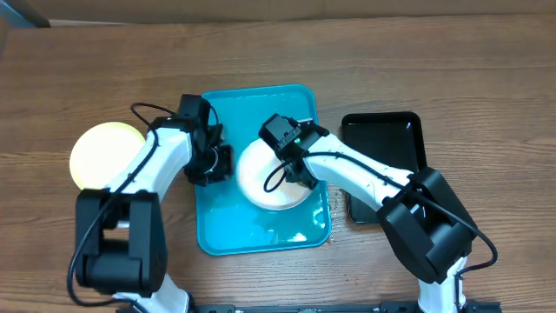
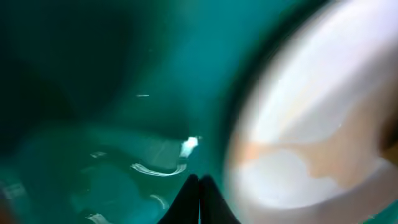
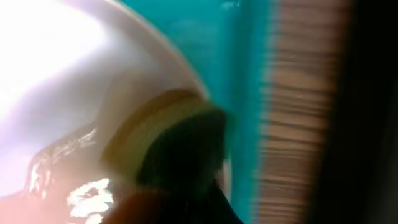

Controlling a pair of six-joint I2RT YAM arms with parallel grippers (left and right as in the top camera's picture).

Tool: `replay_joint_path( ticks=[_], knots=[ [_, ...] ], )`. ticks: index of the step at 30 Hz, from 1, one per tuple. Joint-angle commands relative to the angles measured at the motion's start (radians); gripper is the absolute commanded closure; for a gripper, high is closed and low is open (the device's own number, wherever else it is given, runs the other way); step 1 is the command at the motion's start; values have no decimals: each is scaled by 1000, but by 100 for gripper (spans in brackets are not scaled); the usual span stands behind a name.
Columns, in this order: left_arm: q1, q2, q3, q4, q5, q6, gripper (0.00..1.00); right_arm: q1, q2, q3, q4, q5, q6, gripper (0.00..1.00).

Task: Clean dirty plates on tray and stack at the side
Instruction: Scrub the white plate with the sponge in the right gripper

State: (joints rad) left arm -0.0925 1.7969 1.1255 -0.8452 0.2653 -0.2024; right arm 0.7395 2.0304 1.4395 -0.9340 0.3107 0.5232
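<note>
On the tray [image 1: 217, 236], the right gripper [image 1: 295, 169] is scrubbing a plate [image 1: 261, 189] with a gripped sponge [image 3: 165, 140]. The left gripper [image 1: 219, 163], fingers closed and empty, is hovering. Stacking next probably needs a rim grasp.

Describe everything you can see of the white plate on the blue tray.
The plate is round, white and glossy, lying in the blue tray, nearer its right rim. The left wrist view shows a pale orange smear across it; the right wrist view shows a wet shine. A yellow and dark green sponge presses on it near its edge.
</note>
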Motion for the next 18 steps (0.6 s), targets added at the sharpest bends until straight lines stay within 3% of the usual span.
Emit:
replay_joint_path(
  ticks=[1, 11, 18],
  knots=[
    [42, -59, -10, -11, -141, 23, 96, -52, 10, 69, -51, 172, -3, 96],
    [40, -65, -10, -18, -124, 24, 96, -61, -57, 123, -97, 111, -7, 96],
    [40, -65, -10, -7, -67, 48, 96, -61, -153, 123, -76, 20, -86, 96]
  ],
)
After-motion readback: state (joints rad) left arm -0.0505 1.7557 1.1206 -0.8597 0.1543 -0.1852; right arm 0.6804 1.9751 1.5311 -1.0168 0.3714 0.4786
